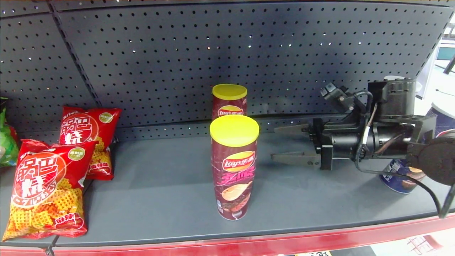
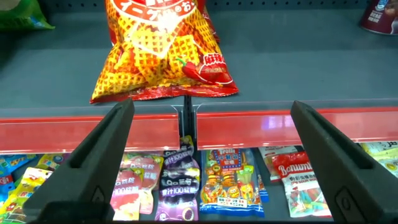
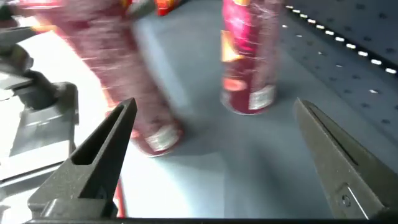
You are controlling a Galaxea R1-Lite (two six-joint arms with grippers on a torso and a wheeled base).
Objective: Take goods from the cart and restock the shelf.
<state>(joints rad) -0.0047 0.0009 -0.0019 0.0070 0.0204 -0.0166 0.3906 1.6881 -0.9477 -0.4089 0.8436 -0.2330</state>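
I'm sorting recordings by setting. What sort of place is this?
Probably a shop aisle: a pegboard-backed shelf with a red front rail, chip cans and snack bags on it, candy packets below.

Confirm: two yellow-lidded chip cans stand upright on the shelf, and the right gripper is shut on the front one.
Wrong on the grip. The head view shows the right gripper open beside the front can, not touching it. That and the rear can stand upright on the shelf.

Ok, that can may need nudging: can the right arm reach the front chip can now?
Probably yes: the right gripper is open beside the front chip can, only bare shelf between them.
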